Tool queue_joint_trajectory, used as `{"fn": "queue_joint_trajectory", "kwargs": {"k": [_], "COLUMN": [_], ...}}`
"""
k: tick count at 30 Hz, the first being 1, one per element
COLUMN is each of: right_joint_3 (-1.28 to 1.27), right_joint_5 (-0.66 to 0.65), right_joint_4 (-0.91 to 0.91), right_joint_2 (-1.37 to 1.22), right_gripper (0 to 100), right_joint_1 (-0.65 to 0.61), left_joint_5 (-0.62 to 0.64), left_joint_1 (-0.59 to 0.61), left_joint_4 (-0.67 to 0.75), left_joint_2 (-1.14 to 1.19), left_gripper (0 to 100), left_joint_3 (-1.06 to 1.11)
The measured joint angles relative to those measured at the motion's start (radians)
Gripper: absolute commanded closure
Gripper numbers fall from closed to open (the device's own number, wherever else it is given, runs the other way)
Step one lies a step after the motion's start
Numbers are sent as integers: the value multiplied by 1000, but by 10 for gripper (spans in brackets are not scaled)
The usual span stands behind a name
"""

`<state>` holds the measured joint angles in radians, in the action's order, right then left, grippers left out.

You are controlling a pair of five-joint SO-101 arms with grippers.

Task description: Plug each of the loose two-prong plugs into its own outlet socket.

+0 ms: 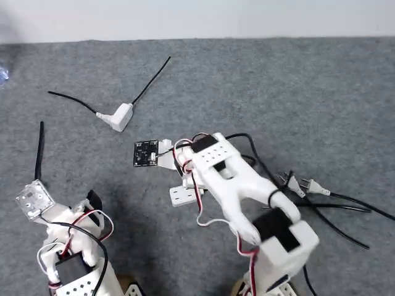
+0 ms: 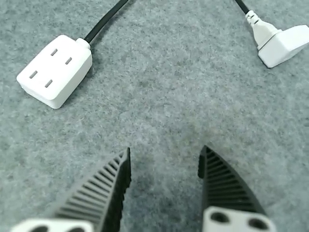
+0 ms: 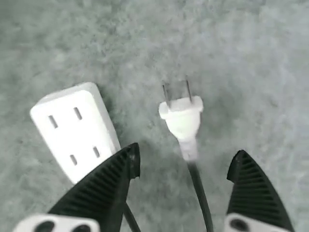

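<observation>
Now right hand (image 3: pixel 186 154) spread apart, straddling black cord (image 3: pixel 199 193) of white two-prong plug (image 3: pixel 181 116), prongs pointing away from hand; white rectangular plastic outlet block (image 3: pixel 72 128) just beside one finger. Left hand (image 2: pixel 165 152) likewise apart, second white outlet block (image 2: pixel 55 70) ahead on grey carpeted bench (image 2: pixel 169 96).

Tabletop (image 2: pixel 164 96): grey cloth covering, matt, rough and fibrous. Outlet socket (image 2: pixel 55 71) ahead of the left hand (image 2: pixel 164 159): white plastic, smooth, faint sheen. Plug (image 3: pixel 181 118) just ahead of the right hand (image 3: pixel 186 154): smooth white plastic, bare metal prongs. Fingers (image 2: pixel 113 188) of both hands: black matt plastic, ribbed.
</observation>
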<state>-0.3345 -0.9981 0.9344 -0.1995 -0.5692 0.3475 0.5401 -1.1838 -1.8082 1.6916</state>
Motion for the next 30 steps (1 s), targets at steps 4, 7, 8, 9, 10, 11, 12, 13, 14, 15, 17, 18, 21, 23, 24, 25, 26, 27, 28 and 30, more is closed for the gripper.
{"fn": "queue_joint_trajectory", "kwargs": {"k": [4, 7, 8, 9, 10, 11, 12, 13, 14, 15, 17, 18, 21, 23, 24, 25, 26, 27, 28, 30], "right_joint_3": [61, 104, 117, 126, 135, 143, 149, 150, 150, 150, 150, 152, 155, 160, 164, 164, 164, 166, 169, 169], "right_joint_5": [-3, -43, -57, -68, -78, -89, -97, -104, -112, -120, -146, -157, -170, -173, -173, -173, -173, -173, -173, -164], "right_joint_4": [0, 0, 0, 0, 0, 0, 0, 0, 0, 0, 3, 5, 0, 0, 2, 2, 2, 2, 3, 3], "right_joint_2": [-66, -112, -129, -144, -153, -161, -166, -167, -167, -167, -167, -167, -167, -170, -175, -175, -175, -175, -175, -176], "right_gripper": [723, 753, 767, 779, 790, 802, 816, 834, 857, 887, 965, 998, 990, 987, 989, 990, 990, 990, 990, 990], "right_joint_1": [-23, -26, -26, -26, -26, -26, -28, -31, -34, -34, -34, -34, -34, -34, -34, -32, -32, -31, -28, -20], "left_joint_5": [0, 0, 0, 0, 0, 0, 0, 0, 0, 0, 0, 0, 0, 0, 0, 0, 0, 0, 0, 0], "left_joint_1": [0, 0, 0, 0, 0, 0, 0, 0, 0, 0, 0, 0, 0, 0, 0, 0, 0, 0, 0, 0], "left_joint_4": [0, 0, 0, 0, 0, 0, 0, 0, 0, 0, 0, 0, 0, 0, 0, 0, 0, 0, 0, 0], "left_joint_2": [0, 0, 0, 0, 0, 0, 0, 0, 0, 0, 0, 0, 0, 0, 0, 0, 0, 0, 0, 0], "left_gripper": [785, 785, 785, 785, 785, 785, 785, 785, 785, 785, 785, 785, 785, 785, 785, 785, 785, 785, 785, 786], "left_joint_3": [0, 0, 0, 0, 0, 0, 0, 0, 0, 0, 0, 0, 0, 0, 0, 0, 0, 0, 0, 0]}}
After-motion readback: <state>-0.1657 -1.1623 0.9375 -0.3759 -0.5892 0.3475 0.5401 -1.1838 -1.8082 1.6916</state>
